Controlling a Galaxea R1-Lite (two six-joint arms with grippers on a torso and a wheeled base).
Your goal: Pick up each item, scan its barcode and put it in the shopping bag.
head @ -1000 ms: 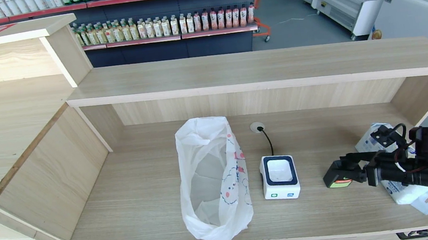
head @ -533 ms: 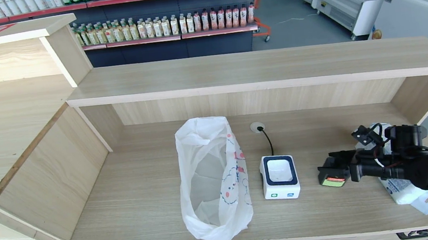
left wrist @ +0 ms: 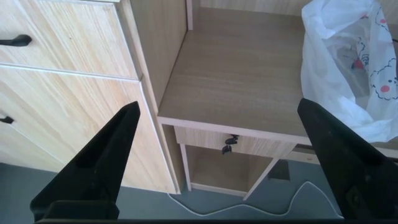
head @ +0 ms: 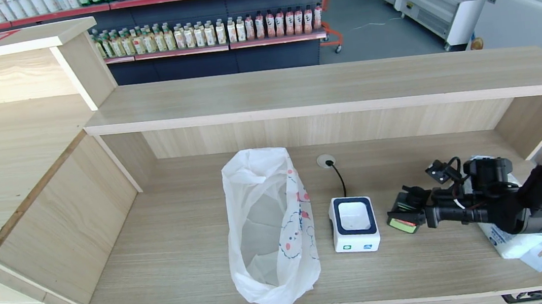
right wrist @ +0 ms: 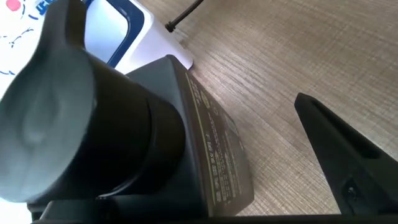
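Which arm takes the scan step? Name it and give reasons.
Right. The right claw is open at the dark box just beside the scanner. The left claw hangs open off the counter's left end, beyond the shopping bag.

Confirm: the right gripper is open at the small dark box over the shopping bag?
Not over the shopping bag: the right gripper is open at the small dark box just right of the scanner, with the bag on the scanner's other side. The head view shows it.
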